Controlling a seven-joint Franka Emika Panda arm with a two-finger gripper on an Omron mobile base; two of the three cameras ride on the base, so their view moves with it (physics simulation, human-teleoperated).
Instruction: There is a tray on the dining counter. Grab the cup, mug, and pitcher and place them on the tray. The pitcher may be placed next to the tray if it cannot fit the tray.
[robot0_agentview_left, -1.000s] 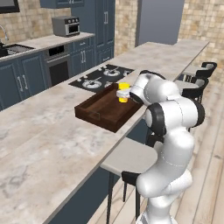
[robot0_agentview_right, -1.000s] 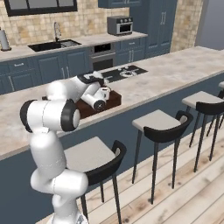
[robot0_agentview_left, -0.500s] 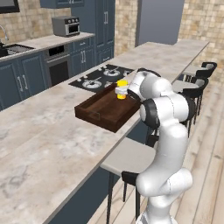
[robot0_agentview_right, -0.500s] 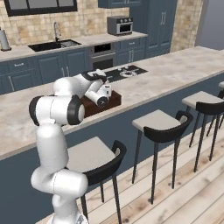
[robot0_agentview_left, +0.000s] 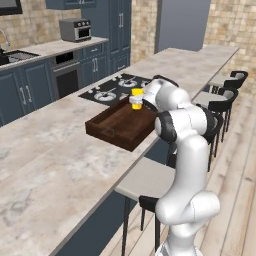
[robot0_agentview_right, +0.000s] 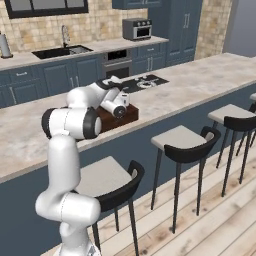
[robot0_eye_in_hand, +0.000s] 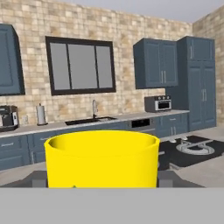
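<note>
- Since the earlier frames, the yellow cup (robot0_agentview_left: 136, 98) and the gripper (robot0_agentview_left: 134, 101) holding it have shifted slightly toward the upper left of the left base view, toward the far end of the tray, while the arm's upper links have straightened above the stool.
- Left base view, centre: the gripper holds the cup at the far end of the dark brown wooden tray (robot0_agentview_left: 107, 126); whether the cup's base touches the tray floor cannot be told.
- Gripper state: closed around the yellow cup; in the hand view the cup's rim and wall (robot0_eye_in_hand: 102, 158) sit at lower centre, directly in front of the camera, with the fingers showing on either side of it.
- Tray position: on the beige marbled surface (robot0_agentview_left: 45, 150) of the dining counter, close to its near edge, and just in front of the black stovetop panel (robot0_agentview_left: 114, 88).
- Right base view, upper left of centre: the white wrist covers most of the tray, whose brown end (robot0_agentview_right: 123, 116) shows beneath the hand; the cup is hidden here.
- Background, left base view upper left: a toaster oven (robot0_agentview_left: 75, 29) on the rear counter, with dark blue cabinets below.
- Right base view, right half: black-framed stools (robot0_agentview_right: 184, 142) along the dining counter (robot0_agentview_right: 200, 90).
</note>
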